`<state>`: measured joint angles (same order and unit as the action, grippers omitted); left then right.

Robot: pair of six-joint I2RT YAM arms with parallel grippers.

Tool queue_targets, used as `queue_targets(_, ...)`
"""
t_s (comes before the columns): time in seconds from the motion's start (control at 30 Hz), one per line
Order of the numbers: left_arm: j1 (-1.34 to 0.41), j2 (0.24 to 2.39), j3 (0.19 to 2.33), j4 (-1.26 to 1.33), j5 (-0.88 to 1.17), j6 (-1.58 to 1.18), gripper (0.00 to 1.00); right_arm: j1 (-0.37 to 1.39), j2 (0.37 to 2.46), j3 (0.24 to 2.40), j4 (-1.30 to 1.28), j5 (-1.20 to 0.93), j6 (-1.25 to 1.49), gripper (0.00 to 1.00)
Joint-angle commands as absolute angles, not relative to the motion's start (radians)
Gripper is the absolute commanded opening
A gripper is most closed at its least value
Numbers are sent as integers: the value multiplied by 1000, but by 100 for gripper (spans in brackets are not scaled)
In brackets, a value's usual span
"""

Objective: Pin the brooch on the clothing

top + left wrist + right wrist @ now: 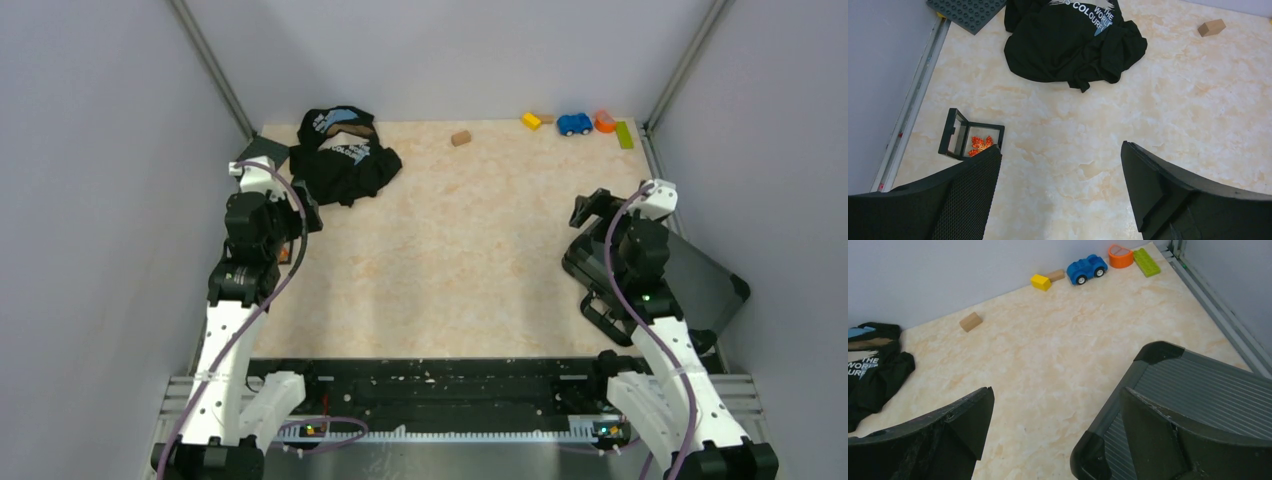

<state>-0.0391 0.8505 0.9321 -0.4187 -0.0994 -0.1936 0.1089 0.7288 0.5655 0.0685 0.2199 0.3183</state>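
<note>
The clothing, a black T-shirt [345, 160] with light blue text, lies crumpled at the table's far left [1073, 45]; its edge shows in the right wrist view [875, 375]. The brooch [981, 145], tiny and orange-red, lies in a small black-framed clear box [960, 134] standing open near the left rail. My left gripper [1062, 150] hangs open above bare table just right of that box, nothing between its fingers [308, 212]. My right gripper [1057, 390] is open too, over the left edge of a dark grey hard case [1198, 405], far from the shirt [590, 210].
A grey studded baseplate [968, 12] lies left of the shirt. A brown block [460, 138] sits at the back. A yellow block [531, 121], blue toy car [574, 123], orange piece [604, 121] and green brick [625, 134] line the far right corner.
</note>
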Motion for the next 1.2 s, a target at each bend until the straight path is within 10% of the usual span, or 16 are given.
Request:
queue_targets(0.0,-36,841,945,-385,-124,-203,93,100,697,615,69,191,313,99)
queue_targets(0.37,-46,885,878,-225,173,-302,86,101,681,638,20,196,300,99)
queue_targets(1.17,-123,1856,1327,-95,-159,-544,80,101,699,798,-169,41,311,98)
